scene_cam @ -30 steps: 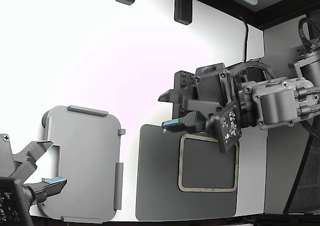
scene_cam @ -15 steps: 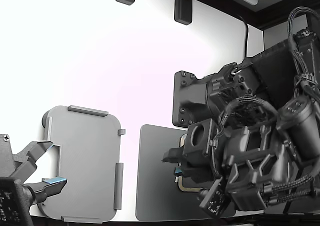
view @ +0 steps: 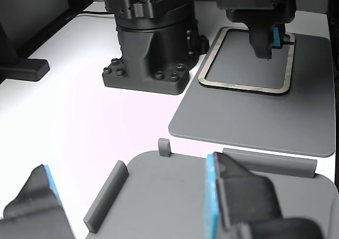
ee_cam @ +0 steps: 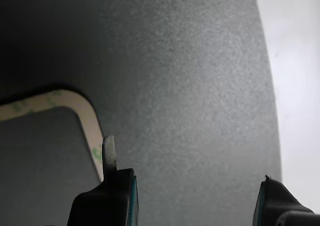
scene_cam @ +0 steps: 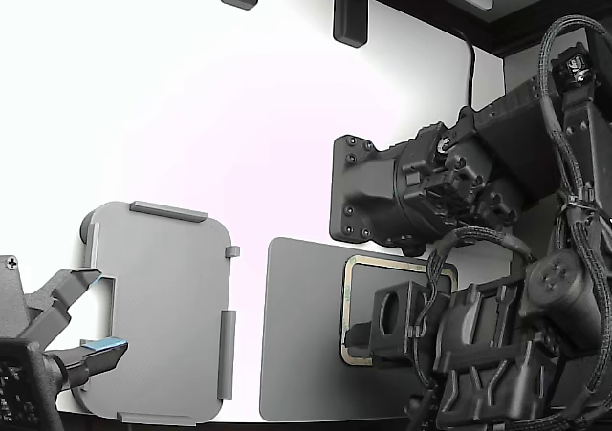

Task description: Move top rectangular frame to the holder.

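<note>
The top rectangular frame point(scene_cam: 349, 307) is a thin beige-olive border lying flat on a dark grey mat point(scene_cam: 296, 335); the arm hides its right and lower parts in the exterior view. My gripper point(view: 268, 45) hangs fingers-down just over the frame's point(view: 241, 87) left edge, open and empty. In the wrist view one fingertip point(ee_cam: 107, 158) sits at the frame's point(ee_cam: 87, 118) rounded corner, the other out over bare mat point(ee_cam: 190, 85). The holder point(scene_cam: 163, 307), a light grey tray with raised edge tabs, lies apart at the exterior view's left.
A second arm's gripper point(scene_cam: 81, 335) stands open at the holder's lower left edge, filling the other view's foreground over the holder point(view: 159, 196). A black robot base point(view: 151, 43) stands beside the mat. Cables hang at the exterior view's right.
My arm has swung down and turned. The gripper, earlier held level above the frame's upper left corner, now points down at the frame's edge. The frame, the holder and the second arm have not moved.
</note>
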`<act>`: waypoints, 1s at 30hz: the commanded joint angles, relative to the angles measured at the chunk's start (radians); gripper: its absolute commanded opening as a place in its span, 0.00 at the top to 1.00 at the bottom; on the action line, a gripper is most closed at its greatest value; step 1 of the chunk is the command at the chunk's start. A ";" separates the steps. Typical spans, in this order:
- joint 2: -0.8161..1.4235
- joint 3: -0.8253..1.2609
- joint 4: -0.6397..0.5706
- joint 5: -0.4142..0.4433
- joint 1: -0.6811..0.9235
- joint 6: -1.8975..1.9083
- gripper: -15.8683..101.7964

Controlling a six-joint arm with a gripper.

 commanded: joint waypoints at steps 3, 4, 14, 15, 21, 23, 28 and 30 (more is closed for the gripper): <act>-0.063 -0.034 -0.028 0.021 0.021 -0.023 0.02; -0.081 -0.034 -0.034 0.017 0.025 -0.032 0.02; -0.103 -0.021 -0.028 -0.034 0.051 -0.035 0.03; -0.104 -0.021 -0.026 -0.041 0.051 -0.040 0.02; -0.098 -0.005 -0.009 -0.071 0.052 -0.060 0.04; -0.092 0.011 -0.012 -0.075 0.052 -0.067 0.05; -0.107 0.026 -0.012 -0.089 0.054 -0.081 0.09; -0.117 0.031 -0.014 -0.101 0.054 -0.094 0.08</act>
